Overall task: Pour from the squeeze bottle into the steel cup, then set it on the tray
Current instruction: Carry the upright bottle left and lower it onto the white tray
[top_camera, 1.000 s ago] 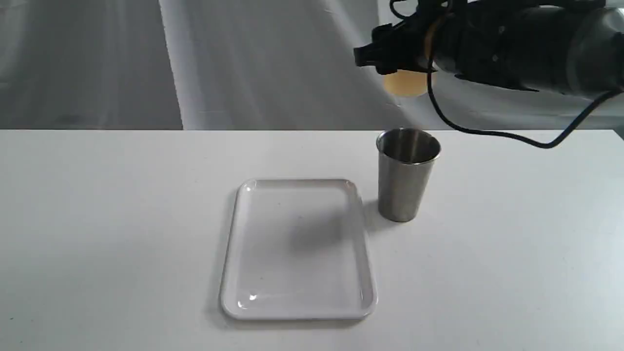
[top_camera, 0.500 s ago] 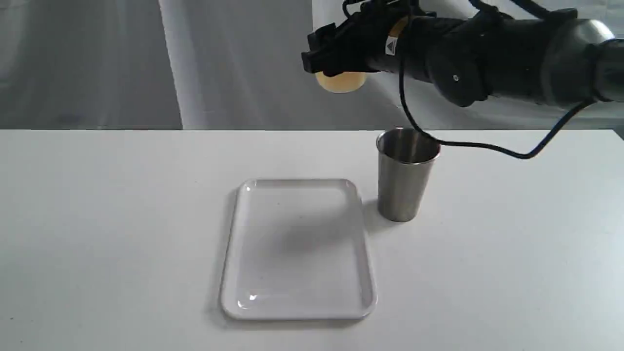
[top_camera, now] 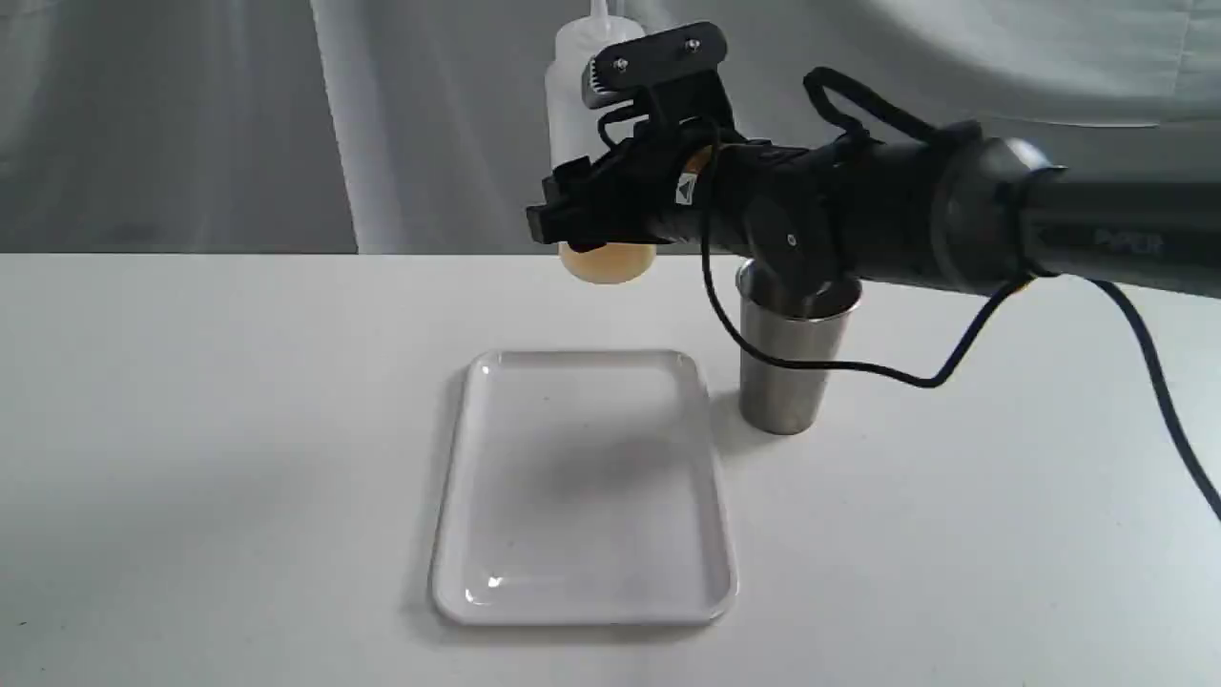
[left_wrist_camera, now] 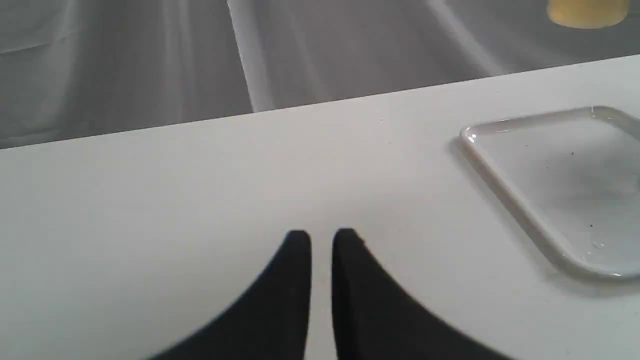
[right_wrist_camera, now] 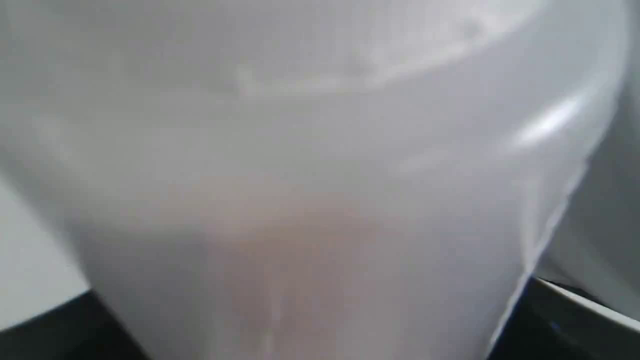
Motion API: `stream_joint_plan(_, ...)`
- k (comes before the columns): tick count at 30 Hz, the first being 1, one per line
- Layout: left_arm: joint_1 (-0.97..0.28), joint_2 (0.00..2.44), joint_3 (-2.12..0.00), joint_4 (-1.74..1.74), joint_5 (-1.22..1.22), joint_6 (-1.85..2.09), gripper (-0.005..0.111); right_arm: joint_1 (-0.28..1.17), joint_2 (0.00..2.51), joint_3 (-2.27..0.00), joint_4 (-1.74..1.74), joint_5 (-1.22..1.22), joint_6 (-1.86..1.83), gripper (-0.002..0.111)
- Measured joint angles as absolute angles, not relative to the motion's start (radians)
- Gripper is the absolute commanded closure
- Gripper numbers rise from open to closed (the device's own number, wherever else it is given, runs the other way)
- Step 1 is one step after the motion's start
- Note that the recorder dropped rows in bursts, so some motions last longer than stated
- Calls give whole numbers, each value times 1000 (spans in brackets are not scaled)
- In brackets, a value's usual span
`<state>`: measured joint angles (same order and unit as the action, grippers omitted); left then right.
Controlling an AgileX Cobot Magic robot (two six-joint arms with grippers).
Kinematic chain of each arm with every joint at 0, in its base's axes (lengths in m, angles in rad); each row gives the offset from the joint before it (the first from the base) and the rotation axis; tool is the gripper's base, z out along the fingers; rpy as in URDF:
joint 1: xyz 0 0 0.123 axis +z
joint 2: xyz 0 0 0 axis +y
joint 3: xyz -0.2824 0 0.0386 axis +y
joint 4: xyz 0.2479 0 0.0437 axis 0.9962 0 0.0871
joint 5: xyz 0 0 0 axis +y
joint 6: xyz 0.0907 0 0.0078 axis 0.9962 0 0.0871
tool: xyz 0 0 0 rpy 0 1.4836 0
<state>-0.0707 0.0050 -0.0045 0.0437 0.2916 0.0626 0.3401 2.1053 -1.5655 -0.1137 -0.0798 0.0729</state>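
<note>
The squeeze bottle [top_camera: 575, 91] hangs upright in the air above the far end of the tray [top_camera: 582, 496], amber liquid at its bottom. My right gripper [top_camera: 596, 218] is shut on the bottle's lower body, reaching in from the right. The bottle [right_wrist_camera: 320, 175] fills the right wrist view. The steel cup [top_camera: 784, 386] stands right of the tray's far corner, its rim partly hidden behind my right arm. In the left wrist view my left gripper [left_wrist_camera: 321, 235] is shut over bare table, left of the tray [left_wrist_camera: 560, 175], and the bottle's amber base [left_wrist_camera: 587, 12] shows at the frame's edge.
A white table [top_camera: 191, 429] carries everything, with a grey cloth backdrop behind it. A black cable [top_camera: 858, 367] droops from my right arm in front of the cup.
My right arm has swung left and come down with the bottle, from above the cup to above the tray's far end. Cup and tray have not moved.
</note>
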Motion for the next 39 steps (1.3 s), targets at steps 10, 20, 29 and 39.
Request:
stream_joint_plan(10,-71,5,-4,44,292,63,98,361,2105,-1433,-93,-157,40,64)
stream_joint_plan(20,-71,5,-4,44,292,63,98,403,2105,-1324,-93,-187,40,66)
stream_joint_plan(29,-71,5,-4,44,292,63,98,431,2105,-1260,-93,-217,40,67)
stream_joint_plan(39,-71,5,-4,44,292,63,98,433,2113,-1254,-93,-226,40,67)
